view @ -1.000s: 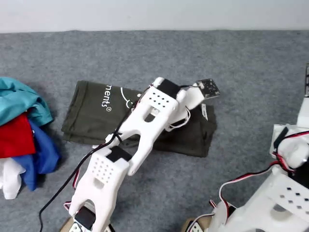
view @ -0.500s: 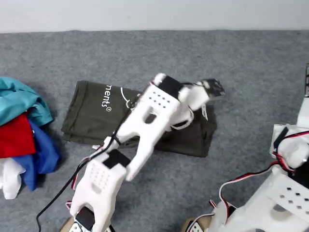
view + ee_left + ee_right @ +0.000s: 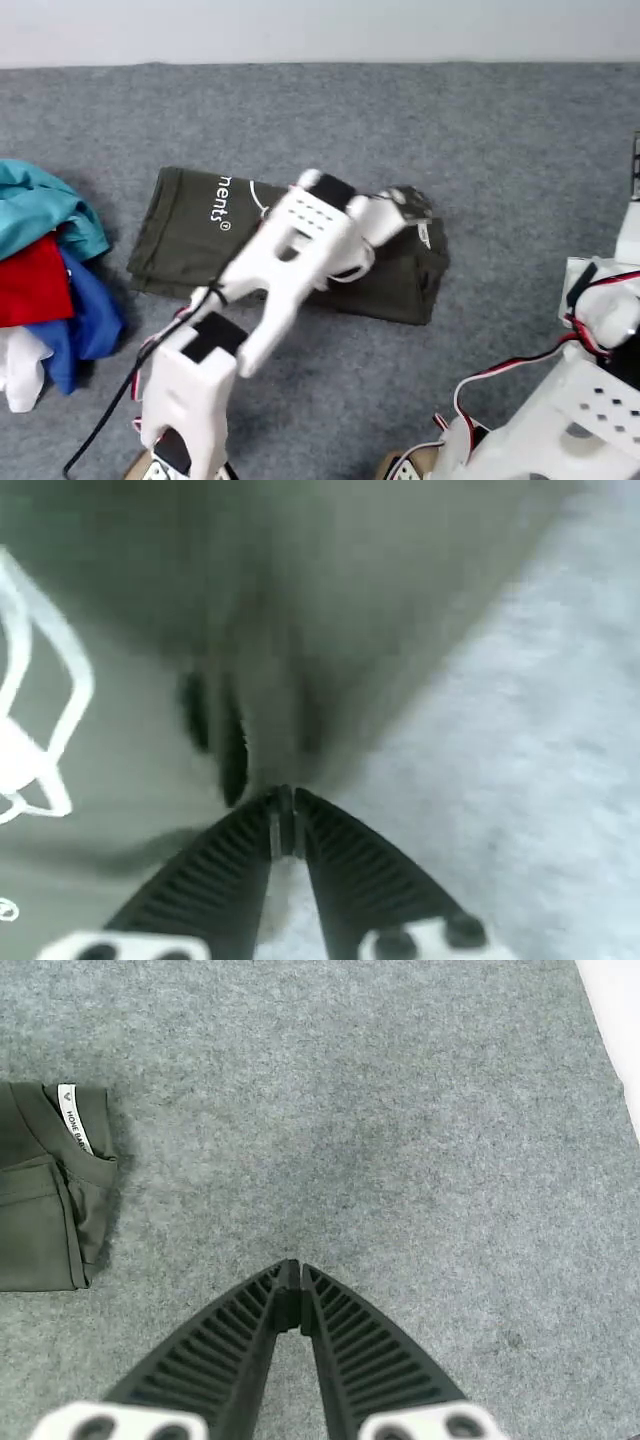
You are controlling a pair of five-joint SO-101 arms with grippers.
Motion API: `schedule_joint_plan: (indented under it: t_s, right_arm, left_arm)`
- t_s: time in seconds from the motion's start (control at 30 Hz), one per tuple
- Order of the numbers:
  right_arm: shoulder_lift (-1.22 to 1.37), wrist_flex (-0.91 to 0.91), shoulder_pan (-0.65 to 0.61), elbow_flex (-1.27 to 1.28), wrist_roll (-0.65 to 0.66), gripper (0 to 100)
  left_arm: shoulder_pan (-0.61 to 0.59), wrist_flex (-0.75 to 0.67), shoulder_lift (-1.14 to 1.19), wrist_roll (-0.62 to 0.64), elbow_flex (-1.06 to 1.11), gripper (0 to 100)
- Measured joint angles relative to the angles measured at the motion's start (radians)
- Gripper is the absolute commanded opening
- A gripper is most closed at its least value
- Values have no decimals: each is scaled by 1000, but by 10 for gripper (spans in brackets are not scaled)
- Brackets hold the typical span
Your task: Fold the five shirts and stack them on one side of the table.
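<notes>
Your left gripper (image 3: 285, 805): closed over folded olive shirt (image 3: 190, 240), white lettering (image 3: 222, 198); right gripper (image 3: 292, 1278): closed above grey felt mat (image 3: 400, 1110).

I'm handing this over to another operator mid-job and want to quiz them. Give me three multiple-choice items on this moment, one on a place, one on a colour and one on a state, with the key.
1. Where does the pile of unfolded shirts lie?
A. in the middle of the mat
B. at the mat's edge on the left arm's side
C. beside the right arm's base

2. What colour is the folded shirt under the left gripper?
A. red
B. white
C. dark green

3. How is the right gripper?
A. shut over bare mat
B. wide open
C. shut on a collar

Key:
1 B: the high view shows the pile at that edge.
2 C: the left wrist view shows dark green cloth beneath the fingertips.
3 A: in the right wrist view its fingertips meet, with only mat under them.
</notes>
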Motion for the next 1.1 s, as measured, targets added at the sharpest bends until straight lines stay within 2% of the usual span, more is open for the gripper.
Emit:
schedule_joint_plan:
  t_s: [0.13, 0.43, 0.87, 1.0, 1.1]
  right_arm:
    - [0, 0, 0, 0, 0, 15]
    - [0, 0, 0, 0, 0, 15]
    - [0, 0, 0, 0, 0, 13]
    - [0, 2, 0, 0, 0, 13]
    - [0, 2, 0, 0, 0, 13]
  left_arm:
    - [-60, -94, 83, -3, 28, 6]
    - [-64, -97, 114, -3, 3, 6]
    - [-69, 57, -94, -5, -75, 6]
    - [-170, 63, -146, 64, -75, 11]
    - [-315, 63, -150, 114, -75, 85]
